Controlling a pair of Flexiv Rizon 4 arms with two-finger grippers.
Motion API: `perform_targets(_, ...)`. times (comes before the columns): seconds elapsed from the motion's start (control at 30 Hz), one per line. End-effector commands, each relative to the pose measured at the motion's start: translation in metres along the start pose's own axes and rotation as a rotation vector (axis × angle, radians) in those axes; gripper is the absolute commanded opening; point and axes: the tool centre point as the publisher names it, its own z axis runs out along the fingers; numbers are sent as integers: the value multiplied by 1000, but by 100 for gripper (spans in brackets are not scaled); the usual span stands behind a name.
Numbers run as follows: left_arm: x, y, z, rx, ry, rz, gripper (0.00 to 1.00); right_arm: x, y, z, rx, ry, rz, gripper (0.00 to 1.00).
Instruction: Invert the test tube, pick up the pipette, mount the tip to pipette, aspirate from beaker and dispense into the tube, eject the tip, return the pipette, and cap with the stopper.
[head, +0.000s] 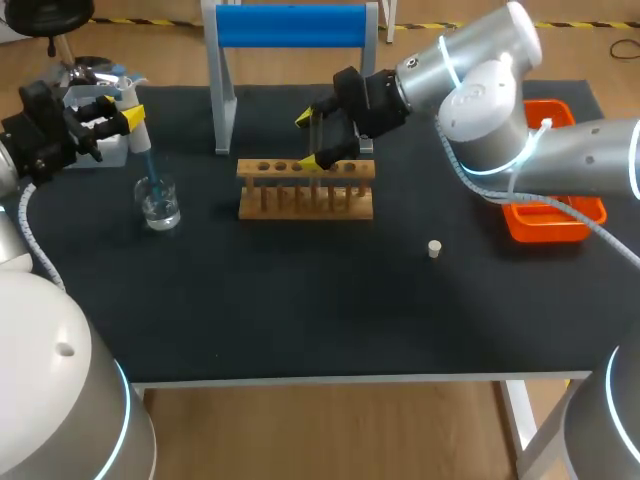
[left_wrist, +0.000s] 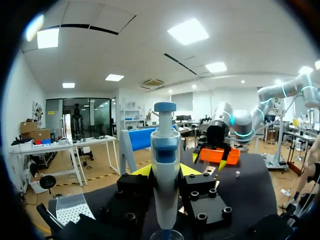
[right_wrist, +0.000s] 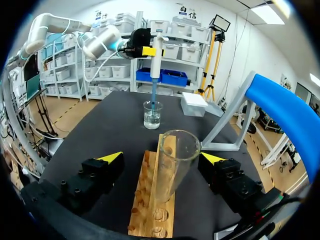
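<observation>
**Aspirating step (as we judge it), left to right.** At the left, our left gripper (head: 128, 118) is clamping the pipette (head: 138, 130) upright between closed fingers. This is aiming the blue tip (head: 150, 172) straight down into the beaker (head: 159, 203), where its end appears to be dipping into the clear liquid. A white box (head: 100, 95) is sitting just behind this gripper.

At the middle, the wooden rack (head: 305, 190) is standing on the dark table (head: 300, 300). It is holding the test tube (right_wrist: 176, 160) mouth-up, ready to receive liquid. Our right gripper (head: 313, 139) is flanking the tube with its fingers spread, touching it on neither side. A blue-topped frame (head: 290, 25) is rising behind the rack. The right arm is lying close over the tube, so we are judging it a likely obstacle on the pipette's route.

Further right, the stopper (head: 434, 248) is lying loose on the table, well apart from the rack, and an orange tray (head: 560, 225) is sitting near the table's edge.
</observation>
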Motion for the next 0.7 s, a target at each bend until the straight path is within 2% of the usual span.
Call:
perform_targets(0.03,0,-1,0,-1,-1,0,0,-4,-2,2,3,2,4,100)
perform_targets(0.7,0,-1,0,-1,-1,0,0,-6,-2,-1,1,-4,3,100)
